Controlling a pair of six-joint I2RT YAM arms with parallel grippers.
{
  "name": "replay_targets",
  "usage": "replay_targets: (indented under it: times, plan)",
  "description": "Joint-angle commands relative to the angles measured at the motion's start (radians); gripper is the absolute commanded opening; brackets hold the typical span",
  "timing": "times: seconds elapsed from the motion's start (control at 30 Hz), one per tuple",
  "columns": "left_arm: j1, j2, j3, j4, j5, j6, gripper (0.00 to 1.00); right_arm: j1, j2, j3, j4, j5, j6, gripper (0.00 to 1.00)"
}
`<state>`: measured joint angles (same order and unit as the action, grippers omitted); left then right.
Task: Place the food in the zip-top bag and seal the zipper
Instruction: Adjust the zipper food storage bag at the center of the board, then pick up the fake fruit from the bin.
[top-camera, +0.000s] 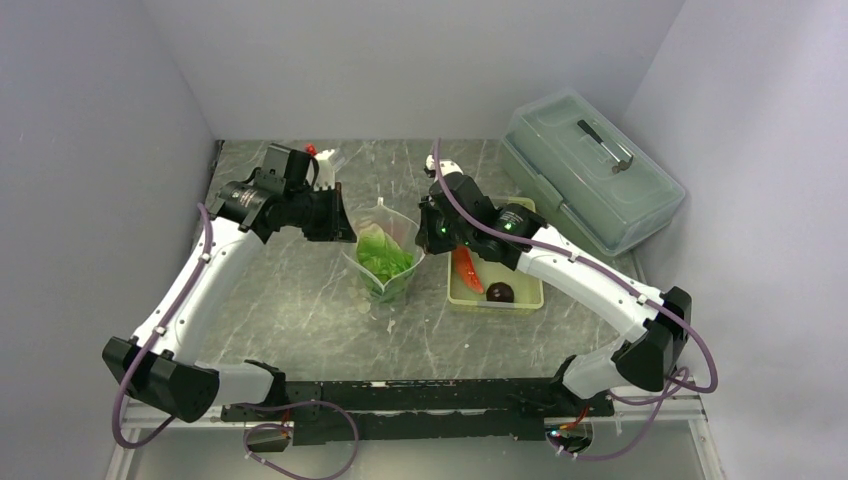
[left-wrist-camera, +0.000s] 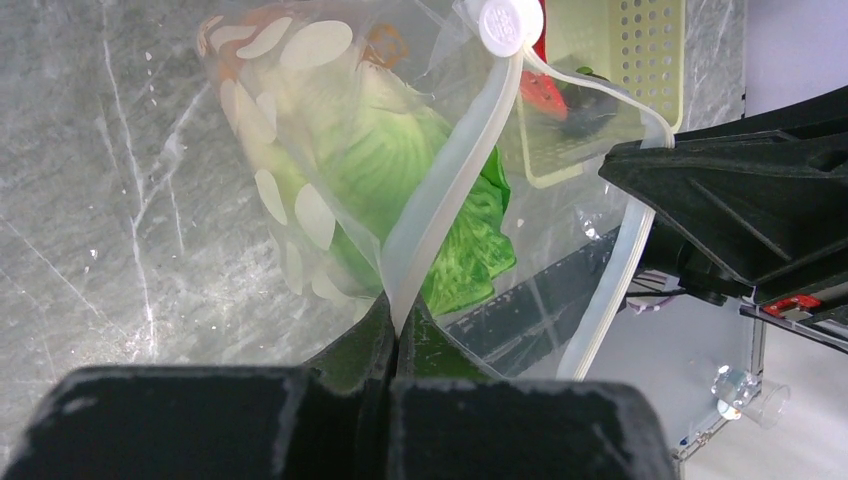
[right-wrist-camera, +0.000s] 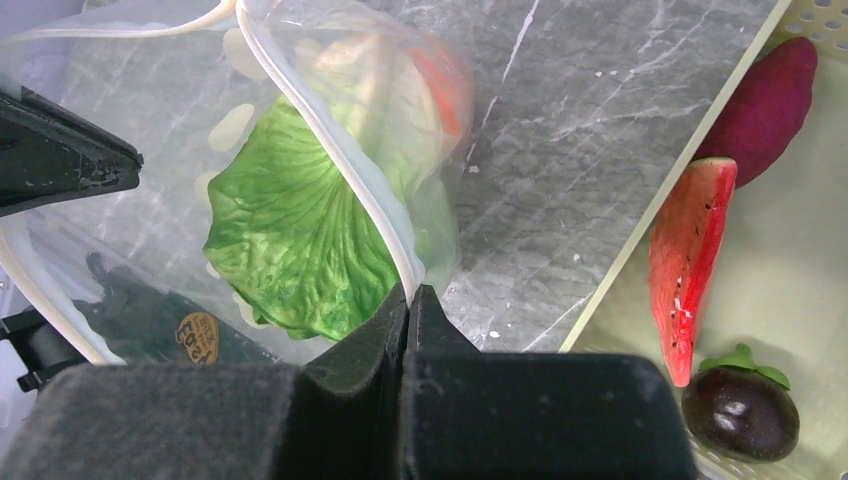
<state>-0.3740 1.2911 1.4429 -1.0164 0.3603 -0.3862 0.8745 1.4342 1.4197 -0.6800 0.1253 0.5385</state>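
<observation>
The left fingers (left-wrist-camera: 365, 345) and right fingers (right-wrist-camera: 380, 335) each pinch shut on the zipper (left-wrist-camera: 440, 190) edge of the zip-top bag (top-camera: 372, 225), holding its mouth apart above the desk (top-camera: 290, 300). Lettuce (top-camera: 386, 258) sits inside (perhaps an orange piece (right-wrist-camera: 445, 85) too, blurred); a red slice (right-wrist-camera: 690, 260) and dark ball (right-wrist-camera: 740, 410) lie in the basket (top-camera: 462, 296).

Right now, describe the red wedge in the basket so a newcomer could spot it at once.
Find the big translucent lidded box at the table's far right; the pale green slotted basket sits just beside it, toward the table's middle. Inside lies a long red wedge, flat and pointed, unlike the round dark ball with green leaves beside it.
</observation>
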Motion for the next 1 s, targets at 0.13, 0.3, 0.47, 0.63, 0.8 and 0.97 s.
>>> replay_targets:
  times: [0.13, 0.3, 0.47, 0.63, 0.8, 0.97]
  plan:
    - [0.004, 0.008, -0.011, 0.022, -0.004, 0.046, 0.00, -0.005, -0.014, 0.038, 0.039, 0.005, -0.045, 0.06]
    - [0.004, 0.018, -0.030, 0.038, 0.011, 0.054, 0.00, -0.006, -0.013, 0.068, 0.016, 0.033, -0.066, 0.22]
    - [0.004, 0.012, -0.062, 0.064, 0.036, 0.056, 0.00, -0.011, -0.036, 0.076, -0.001, 0.075, -0.078, 0.48]
    - [0.004, 0.003, -0.072, 0.058, 0.017, 0.061, 0.00, -0.049, -0.077, 0.070, -0.028, 0.107, -0.097, 0.51]
    - [0.004, -0.029, -0.090, 0.059, -0.025, 0.064, 0.00, -0.125, -0.117, 0.010, -0.043, 0.098, -0.117, 0.51]
    - [0.004, -0.052, -0.099, 0.048, -0.038, 0.064, 0.00, -0.175, -0.132, -0.064, -0.060, 0.119, -0.144, 0.52]
